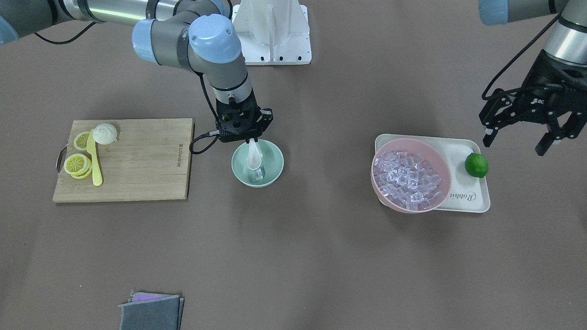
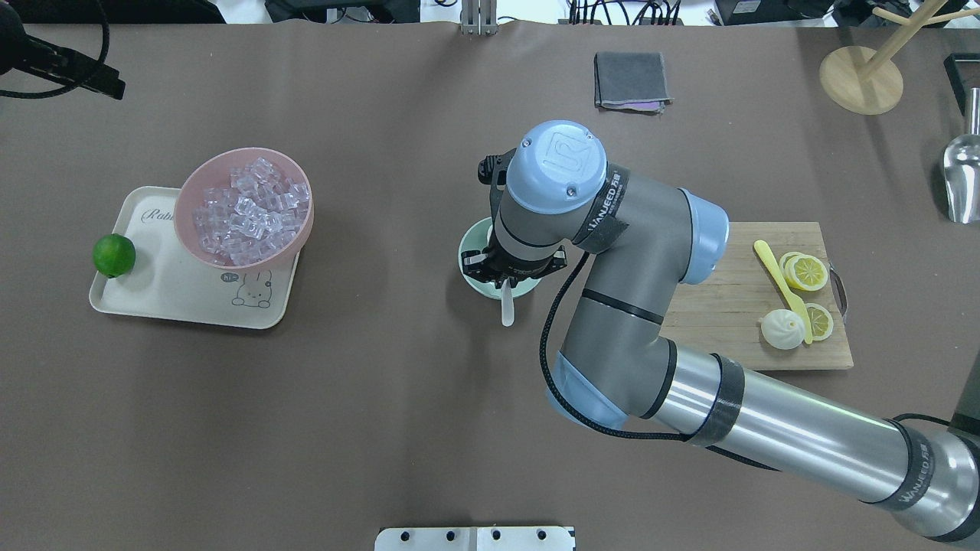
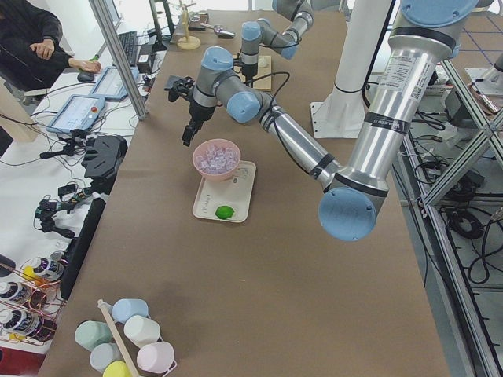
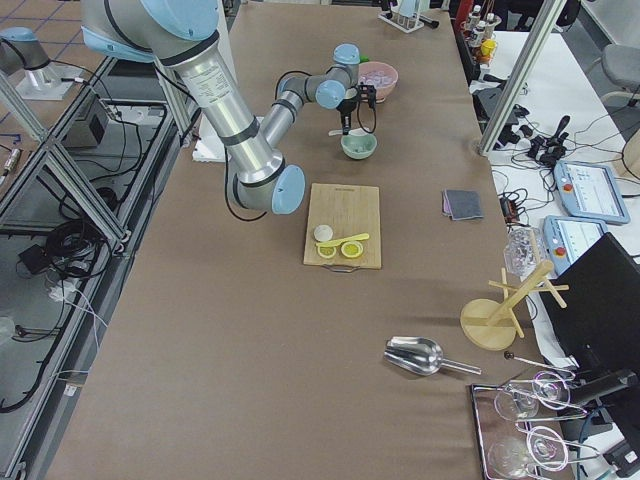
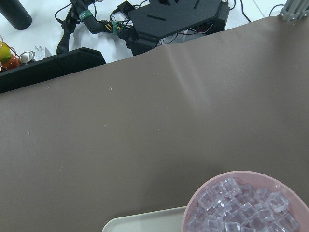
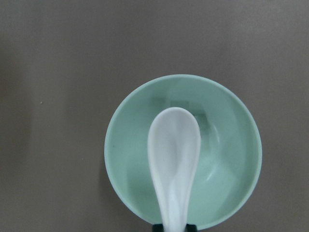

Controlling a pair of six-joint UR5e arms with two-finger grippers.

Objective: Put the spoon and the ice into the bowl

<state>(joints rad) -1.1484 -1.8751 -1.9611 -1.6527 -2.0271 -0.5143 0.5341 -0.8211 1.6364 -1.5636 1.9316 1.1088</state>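
**Right hand (image 1: 247,139) grips the spoon (image 1: 253,156) over the green bowl (image 1: 275,158)**

Front-facing view: the right hand's fingers are pinched narrow on the spoon's handle, and the scoop hangs down inside the bowl. Whether the scoop touches the bowl cannot be told. One ice cube (image 1: 259,173) lies in the bowl, just beside the scoop's tip. The left hand (image 1: 516,143) hangs with its fingers spread wide, holding nothing, above the tabletop (image 1: 321,252) near the cream tray (image 1: 463,201). The tray carries the pink bowl (image 1: 403,208) with its heap of ice (image 1: 406,176), and a lime (image 1: 476,165). Well apart lies a cutting board (image 1: 137,169) with lemon slices (image 1: 77,164), a yellow knife (image 1: 95,160) and a white bun (image 1: 106,133).

Overhead view: the right wrist hides most of the green bowl, so only part of its rim shows. The handle's end sticks out of the hand, past the rim, toward the robot.

Left side view: the left hand hovers near the pink bowl, higher than its rim.

Right side view: the right hand stands directly over the green bowl.

Left wrist view: the pink bowl's rim, ice and a tray corner show, but no fingers.

Right wrist view: the scoop covers the bowl's middle, and the handle runs to the bottom edge.
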